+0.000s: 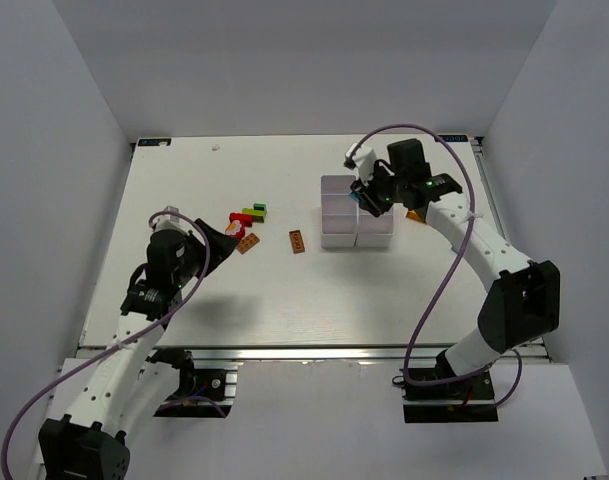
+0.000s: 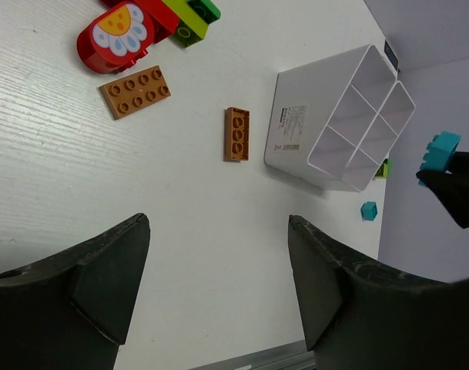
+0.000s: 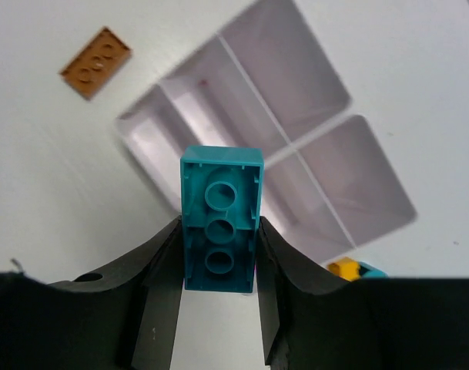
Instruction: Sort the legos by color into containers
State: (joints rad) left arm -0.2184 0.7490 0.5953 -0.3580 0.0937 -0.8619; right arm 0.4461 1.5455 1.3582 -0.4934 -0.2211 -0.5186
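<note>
The right gripper (image 3: 219,230) is pinching a teal-blue brick (image 3: 220,193) between partly closed fingers and is holding it in the air above the right side of the white tray (image 2: 292,135). The left gripper (image 2: 216,254) is hovering well to the left of the tray, its jaws spread wide with nothing between them. Two brown plates (image 2: 236,133), a red piece (image 2: 118,35) and green bricks (image 2: 195,15) are lying left of the tray, and a small teal piece (image 2: 369,210) is sitting just to its right.

One tray (image 2: 293,92), two brown legos (image 2: 135,91)
</note>
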